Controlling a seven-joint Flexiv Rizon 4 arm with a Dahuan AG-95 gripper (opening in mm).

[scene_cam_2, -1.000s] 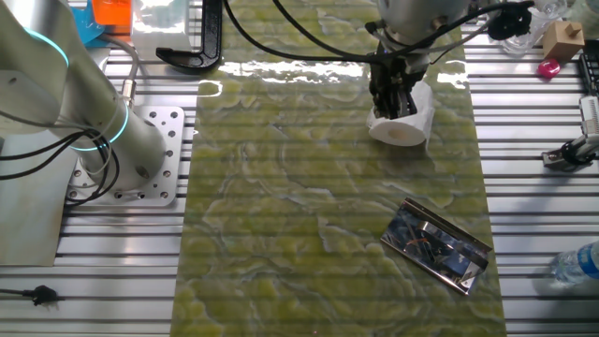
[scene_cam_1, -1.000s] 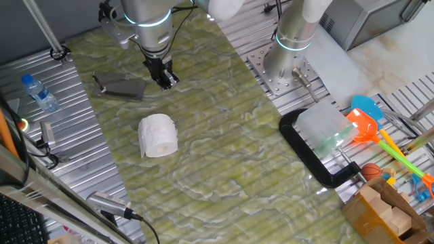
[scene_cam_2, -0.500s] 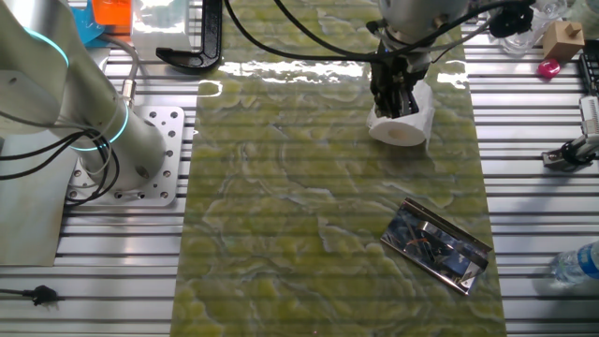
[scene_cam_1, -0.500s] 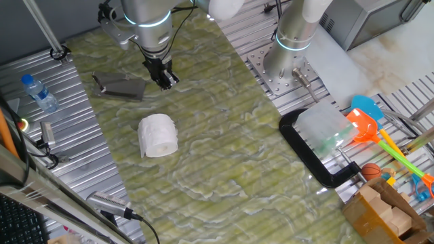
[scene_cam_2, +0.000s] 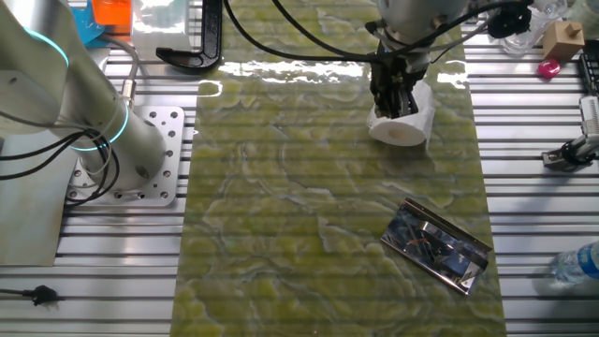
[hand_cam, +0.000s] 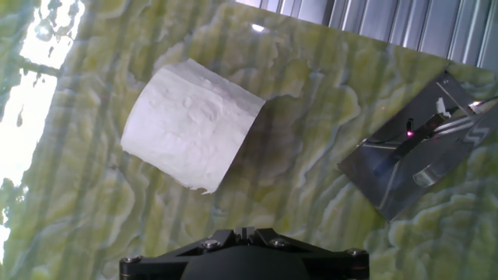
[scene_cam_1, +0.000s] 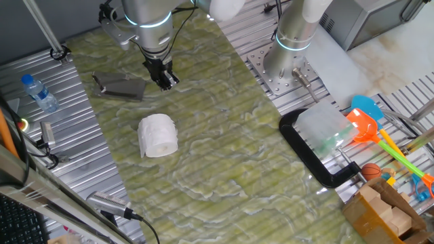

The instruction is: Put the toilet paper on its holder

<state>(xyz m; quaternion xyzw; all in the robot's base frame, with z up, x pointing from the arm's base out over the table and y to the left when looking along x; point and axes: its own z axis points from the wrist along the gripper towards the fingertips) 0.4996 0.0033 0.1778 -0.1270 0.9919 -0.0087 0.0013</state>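
- White toilet paper (scene_cam_1: 158, 135) lying on its side on the green marbled tabletop (scene_cam_1: 224, 135), hollow core facing outward, loose tissue edge visible in the hand view (hand_cam: 189, 124).
- Dark-grey metal holder (scene_cam_1: 120, 86) lying flat on the tabletop, apart from the roll; reflective plate with thin rod arm seen in the other fixed view (scene_cam_2: 436, 245) and at the right edge of the hand view (hand_cam: 420, 155).
- Hand (scene_cam_1: 163, 78) raised above the tabletop, just beside the holder, grasping nothing; fingers drawn close together, though fully clenched or slightly parted cannot be told.
- Partly covering the roll (scene_cam_2: 404, 119) in the other fixed view, hand (scene_cam_2: 394, 94) in front of it.
- Clear water bottle (scene_cam_1: 38, 93) resting on the metal slats at the left.
- Black C-shaped frame (scene_cam_1: 313, 154) lying at the tabletop's right edge.
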